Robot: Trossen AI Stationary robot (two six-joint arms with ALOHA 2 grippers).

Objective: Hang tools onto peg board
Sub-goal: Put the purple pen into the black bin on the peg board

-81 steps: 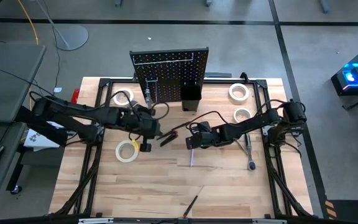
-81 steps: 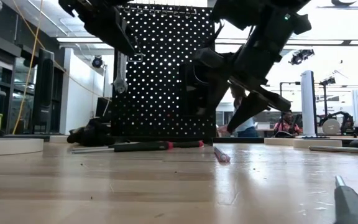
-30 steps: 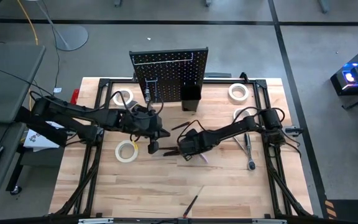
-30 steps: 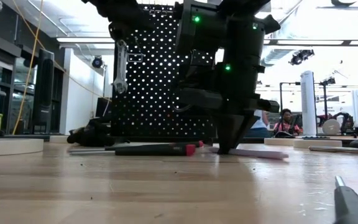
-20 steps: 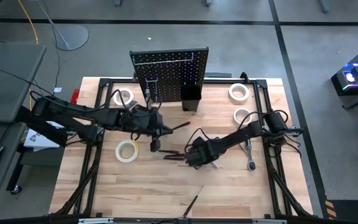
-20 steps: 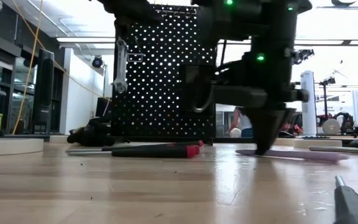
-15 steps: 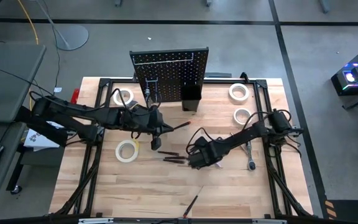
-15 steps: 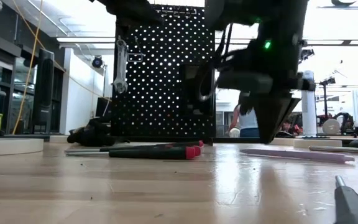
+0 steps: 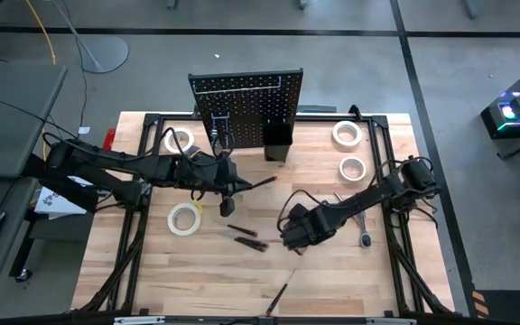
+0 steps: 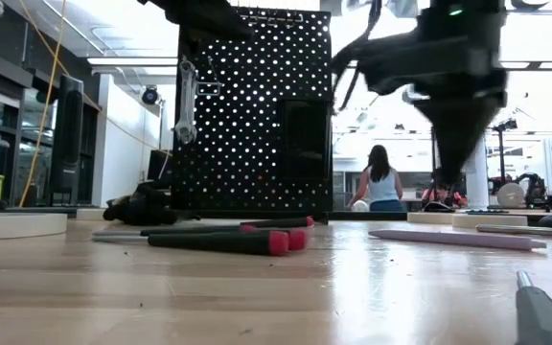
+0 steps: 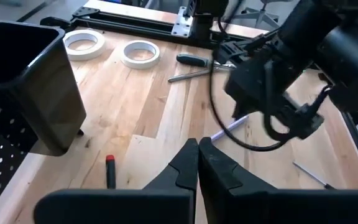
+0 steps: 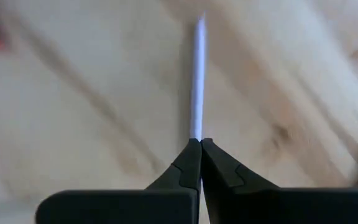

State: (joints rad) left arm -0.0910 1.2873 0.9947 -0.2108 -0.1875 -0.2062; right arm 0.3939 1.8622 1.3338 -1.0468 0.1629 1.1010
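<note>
The right gripper (image 12: pixel 196 144) is pressed together. The purple pen (image 12: pixel 197 81) is seen just ahead of its tips, lying on the table (image 9: pixel 332 280).

The peg board (image 9: pixel 246 101), at upper centre of the high view, is black, dotted with regular rows of small pale holes; the bin (image 9: pixel 276 142) on its front is plain black. The bench (image 9: pixel 242 271) is pale blond wood in lengthwise planks. Four tape rolls (image 9: pixel 184 218) are white. Screwdrivers (image 10: pixel 220 241) at lower centre of the low view are dark with red ends. A lilac tool (image 10: pixel 458 238) lies at right.
</note>
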